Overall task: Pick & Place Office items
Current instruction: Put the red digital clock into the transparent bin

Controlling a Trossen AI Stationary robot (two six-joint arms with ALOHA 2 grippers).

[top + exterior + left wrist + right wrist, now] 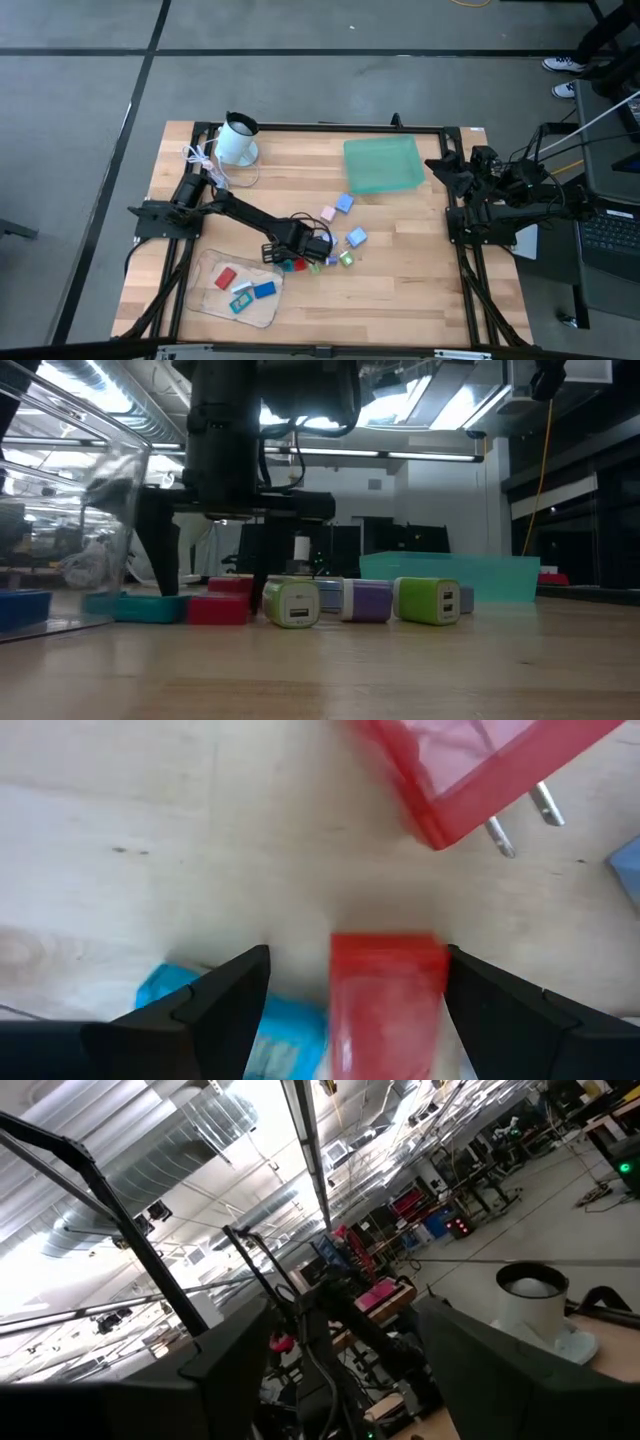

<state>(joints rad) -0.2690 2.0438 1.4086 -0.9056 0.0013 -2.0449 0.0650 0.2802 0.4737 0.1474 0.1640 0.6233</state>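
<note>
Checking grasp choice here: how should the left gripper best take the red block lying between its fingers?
Probably from straight above, closing on the red block's two long flat sides. The left gripper is open and already straddles it, fingers parallel to those sides; a teal piece crowds one finger, so descend squarely.

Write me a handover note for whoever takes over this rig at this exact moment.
Left gripper: open, low over the table centre, fingers either side of a red piece, not closed on it.
Right gripper: parked at the right table edge, holding nothing visible.
Done: a red piece and some blue ones lie in the clear tray.
Left: loose pieces near the left gripper, including two green ones, a purple one, and two blue pieces. The teal tray looks empty.
</note>
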